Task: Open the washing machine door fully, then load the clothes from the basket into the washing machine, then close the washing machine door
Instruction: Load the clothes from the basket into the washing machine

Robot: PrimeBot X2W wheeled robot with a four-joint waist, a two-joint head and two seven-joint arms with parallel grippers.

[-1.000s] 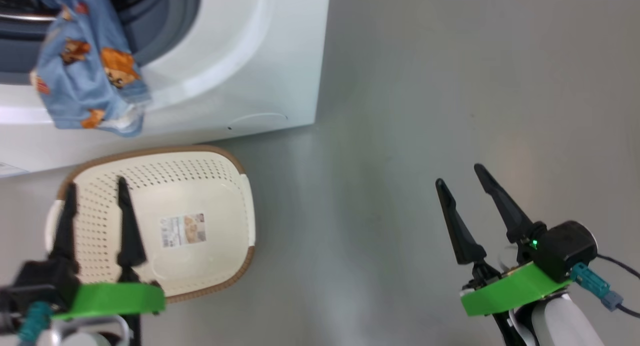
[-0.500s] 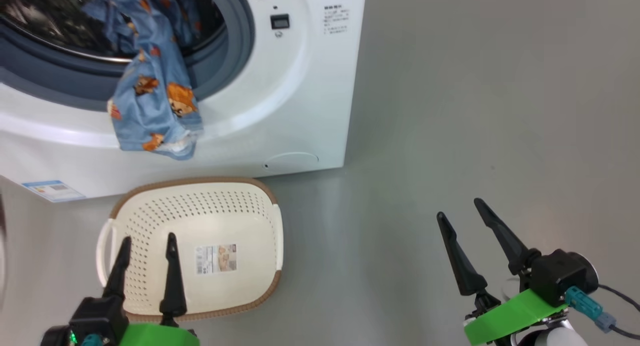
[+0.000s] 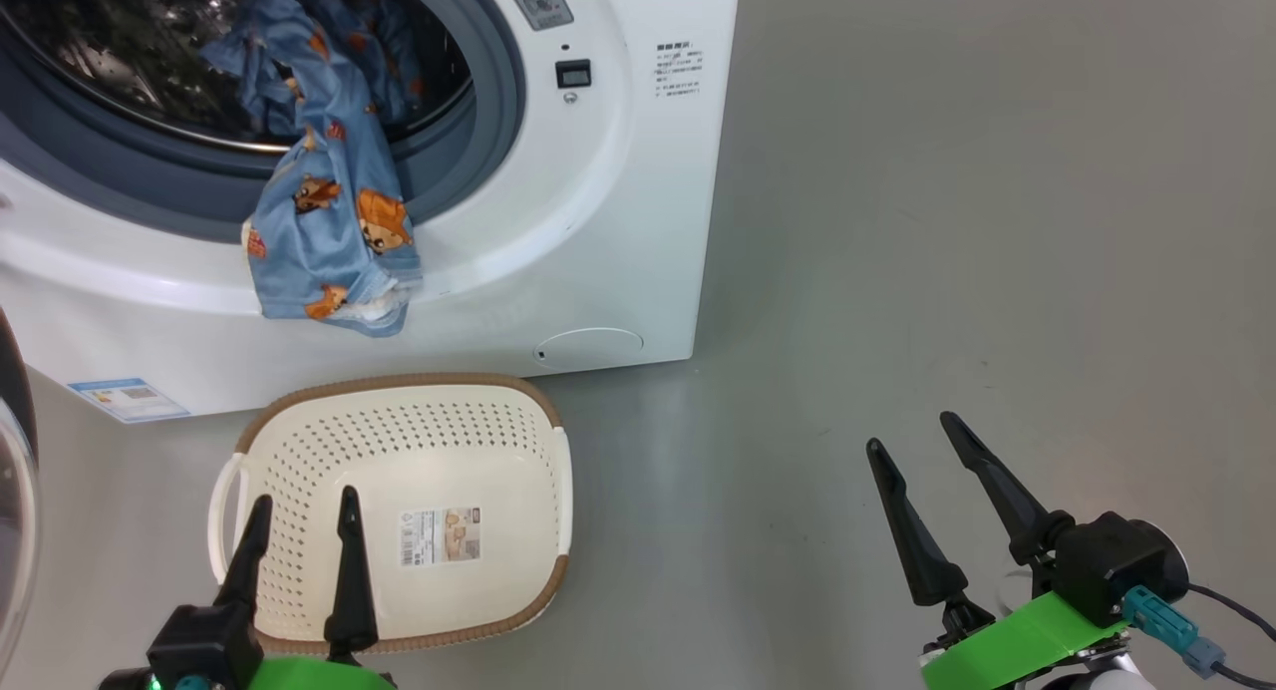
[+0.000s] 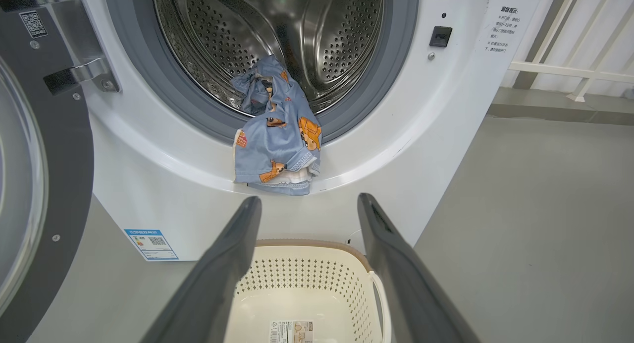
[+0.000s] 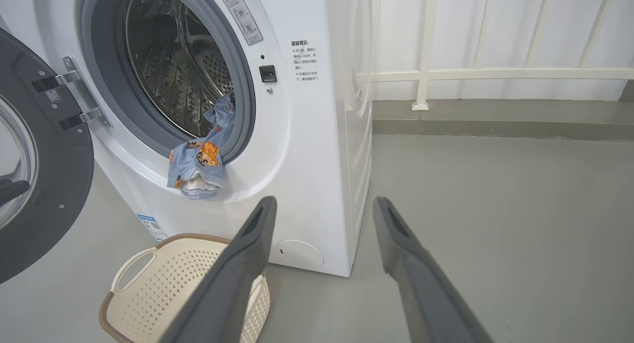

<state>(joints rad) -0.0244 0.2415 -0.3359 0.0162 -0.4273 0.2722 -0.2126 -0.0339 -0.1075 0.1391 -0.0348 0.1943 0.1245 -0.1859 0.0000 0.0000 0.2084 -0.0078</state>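
1. Basket (image 3: 449, 451) is sitting on floor (image 3: 897, 221), beneath L gripper (image 3: 305, 496), whose fingers are standing apart, gripping nothing.
2. R gripper (image 3: 911, 432) is hovering over bare floor, fingers apart too.
3. Clothes (image 3: 329, 241) are hanging half out of washing machine (image 3: 598, 221), over gasket (image 3: 478, 122).
4. Washing machine door (image 4: 69, 184) is standing open at left.

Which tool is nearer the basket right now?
Left. The left tool is over the basket's near left part; the right tool is well off to its right, above the floor.
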